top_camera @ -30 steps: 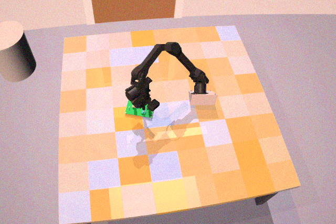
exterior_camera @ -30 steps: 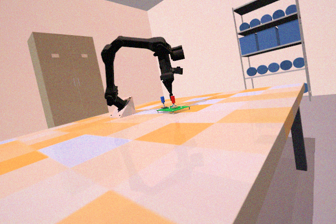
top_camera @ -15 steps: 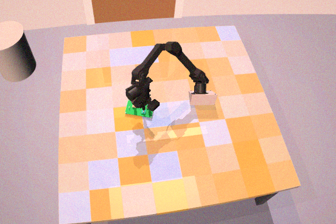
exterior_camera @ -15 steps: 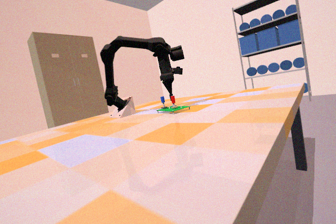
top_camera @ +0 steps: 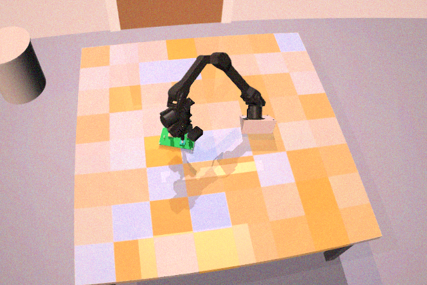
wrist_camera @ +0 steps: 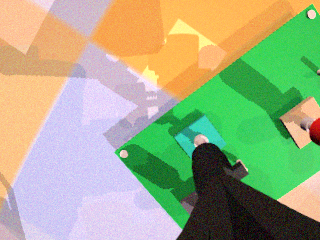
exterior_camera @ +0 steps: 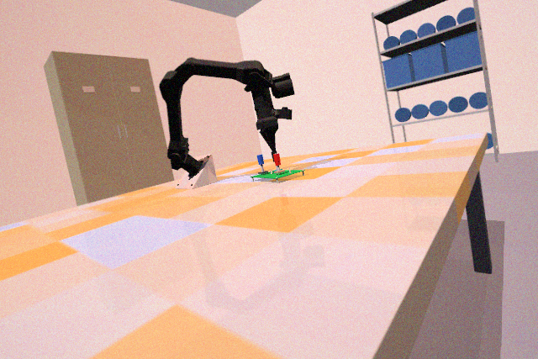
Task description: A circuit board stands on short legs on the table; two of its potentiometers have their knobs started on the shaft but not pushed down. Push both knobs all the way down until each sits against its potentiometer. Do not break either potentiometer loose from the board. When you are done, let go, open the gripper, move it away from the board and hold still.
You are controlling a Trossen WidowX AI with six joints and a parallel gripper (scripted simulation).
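The green board [top_camera: 169,142] [exterior_camera: 292,173] [wrist_camera: 255,106] stands on short legs. The red knob [exterior_camera: 276,159] [wrist_camera: 316,132] stands above its tan potentiometer [wrist_camera: 299,131], with bare shaft between them. The blue knob [exterior_camera: 261,159] also stands high on its shaft in the exterior view; the arm hides it in the wrist view. A teal part [top_camera: 182,143] [wrist_camera: 207,126] carries a pale round tip [wrist_camera: 201,140]. My gripper [top_camera: 182,137] [exterior_camera: 274,152] [wrist_camera: 219,186] is shut and empty, pointing down over the board beside the teal part's tip. Whether it touches anything is unclear.
A dark part [wrist_camera: 189,202] and a small grey part [wrist_camera: 238,171] show beside the fingers on the board. The arm's pale base [top_camera: 257,125] [exterior_camera: 203,174] stands on the table, to the board's right in the top view.
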